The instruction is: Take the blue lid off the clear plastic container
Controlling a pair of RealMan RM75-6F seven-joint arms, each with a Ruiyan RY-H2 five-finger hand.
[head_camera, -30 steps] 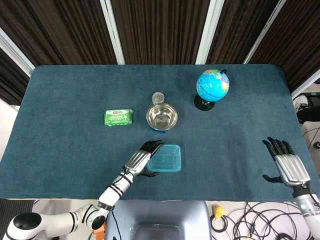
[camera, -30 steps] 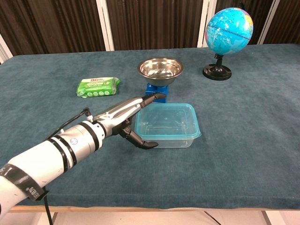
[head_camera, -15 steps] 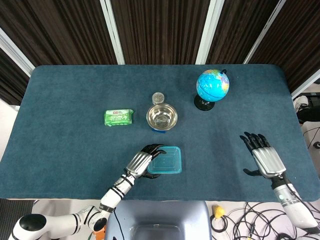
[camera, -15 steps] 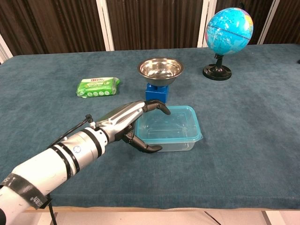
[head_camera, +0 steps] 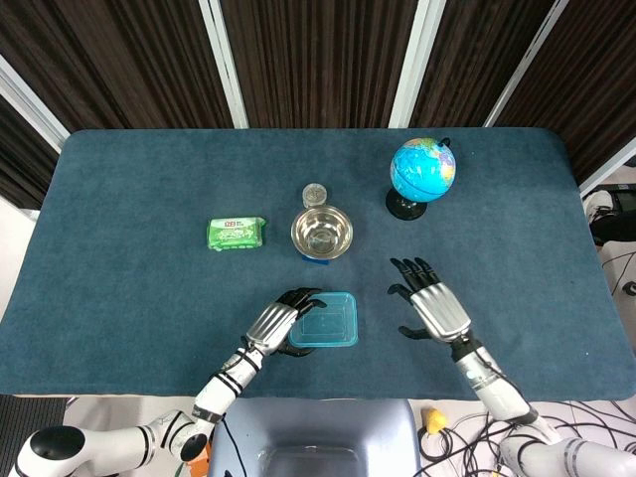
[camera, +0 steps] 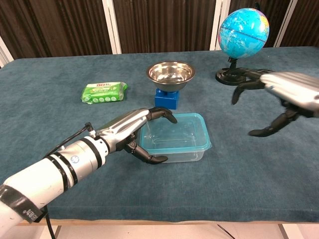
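The clear plastic container (head_camera: 328,323) (camera: 177,142) sits near the table's front edge with its blue lid (head_camera: 326,316) (camera: 174,130) on top. My left hand (head_camera: 280,322) (camera: 130,130) holds the container's left end: its fingers curl over the lid's left rim and its thumb lies against the near-left side. My right hand (head_camera: 429,306) (camera: 279,94) hovers open to the right of the container, fingers spread, touching nothing.
A steel bowl (head_camera: 321,233) (camera: 170,73) stands on a blue block (camera: 166,98) just behind the container. A small tin (head_camera: 314,193) sits behind the bowl. A green packet (head_camera: 237,233) (camera: 103,92) lies at the left, and a globe (head_camera: 422,171) (camera: 243,27) stands at the back right.
My right hand has swept in from the table's right edge toward the container. My left hand's fingers have curled over the lid's rim, and the container has shifted slightly left.
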